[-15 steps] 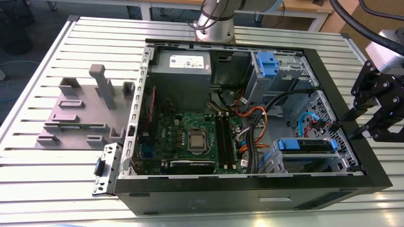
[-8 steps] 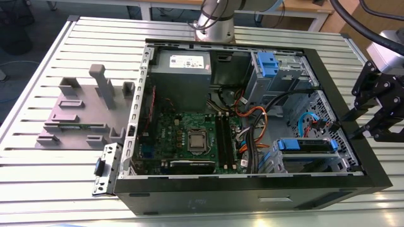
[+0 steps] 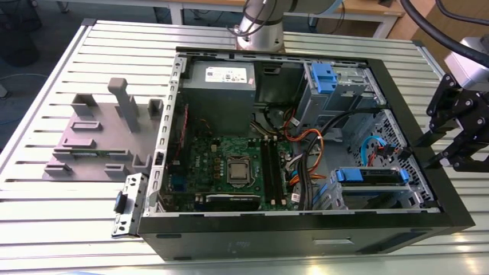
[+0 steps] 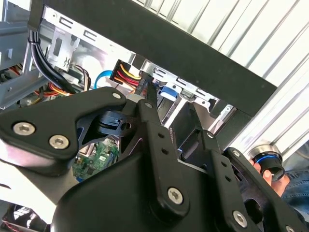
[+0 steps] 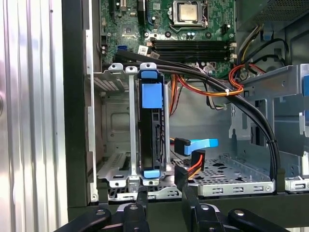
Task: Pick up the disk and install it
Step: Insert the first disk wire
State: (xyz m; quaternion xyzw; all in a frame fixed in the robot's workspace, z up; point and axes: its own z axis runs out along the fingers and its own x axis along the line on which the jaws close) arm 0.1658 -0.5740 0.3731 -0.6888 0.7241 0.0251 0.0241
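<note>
Slatted worktop (image 3: 46, 189) carries open case (image 3: 306, 226); disk (image 5: 150, 130) seated in bay; empty hand (image 5: 161, 195) open at case's 3 o'clock edge; install appears complete.

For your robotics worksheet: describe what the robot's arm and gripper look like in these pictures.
The arm is a silver-grey metal tube. The gripper is black, built from flat linkage bars joined by silver screws, seen in the exterior view and the second wrist view. Thick black cables run above it.
</note>
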